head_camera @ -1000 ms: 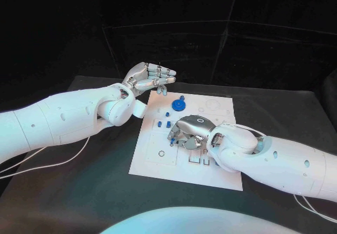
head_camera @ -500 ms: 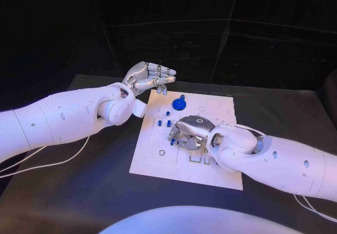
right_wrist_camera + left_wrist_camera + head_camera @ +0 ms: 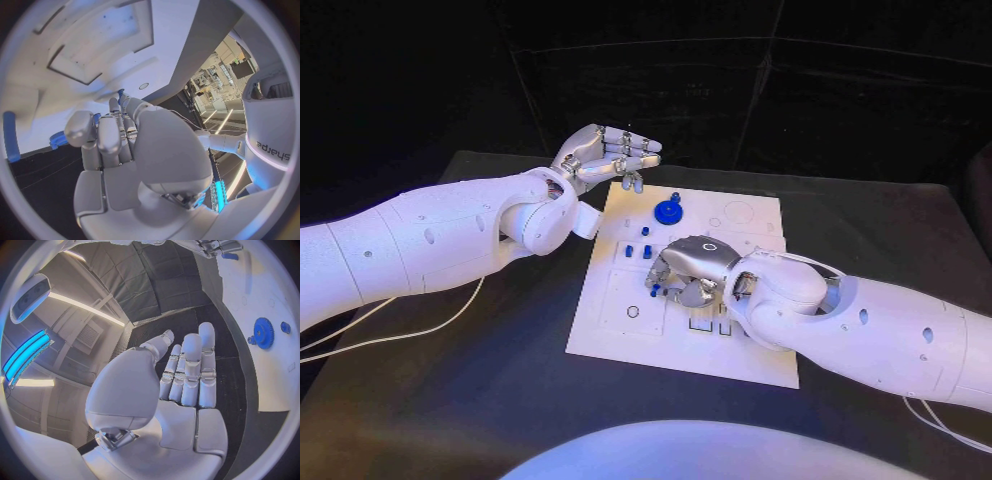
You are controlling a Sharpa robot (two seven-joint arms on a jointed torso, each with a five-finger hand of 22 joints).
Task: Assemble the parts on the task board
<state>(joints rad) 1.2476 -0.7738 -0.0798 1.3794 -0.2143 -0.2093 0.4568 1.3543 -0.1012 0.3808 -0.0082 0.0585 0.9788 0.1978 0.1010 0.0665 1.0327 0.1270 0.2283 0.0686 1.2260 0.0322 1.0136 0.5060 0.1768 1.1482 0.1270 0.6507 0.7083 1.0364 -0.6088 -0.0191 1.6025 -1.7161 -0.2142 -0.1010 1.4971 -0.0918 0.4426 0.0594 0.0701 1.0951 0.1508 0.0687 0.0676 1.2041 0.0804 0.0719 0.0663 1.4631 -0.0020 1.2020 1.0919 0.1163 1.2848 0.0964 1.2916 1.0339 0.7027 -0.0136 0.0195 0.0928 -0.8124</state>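
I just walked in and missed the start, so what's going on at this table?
A two-armed robot is assembling small blue parts on a white task board on a black table. Its right hand is down over the middle of the board with a small blue part at its fingertips; whether it grips that part is unclear. Its left hand is raised past the board's far corner, fingers curled, holding nothing. A blue gear and a few small blue pegs sit on the board's far half.
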